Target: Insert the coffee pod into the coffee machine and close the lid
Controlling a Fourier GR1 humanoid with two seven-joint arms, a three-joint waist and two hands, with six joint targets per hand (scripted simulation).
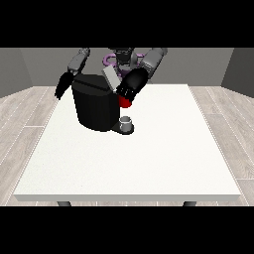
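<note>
- Nearest the camera is the bare front stretch of the white table point(149, 168); nothing of the task lies on it.
- Further back stands the black coffee machine point(96, 106), with a small grey cup-like thing point(126, 121) on its low base at the front. I cannot tell whether that grey thing is the pod, so I will not call it that.
- The machine's grey lid point(111, 78) stands tilted up, so by my judgement the closing is not yet done.
- My hand at the view's right point(130, 87) is at the machine's upper front corner, just beside the lid, with a red thing at the machine point(125, 102) showing just below it. How its fingers lie I cannot tell.
- My hand at the view's left point(62, 87) hangs beside the table's far left corner, apart from the machine; whether its fingers are straight or curled is not clear either.
- To do this step well, I would stay close over the machine's top opening, confirm the pod sits inside, then press the raised lid down squarely without shoving the machine across the table.
</note>
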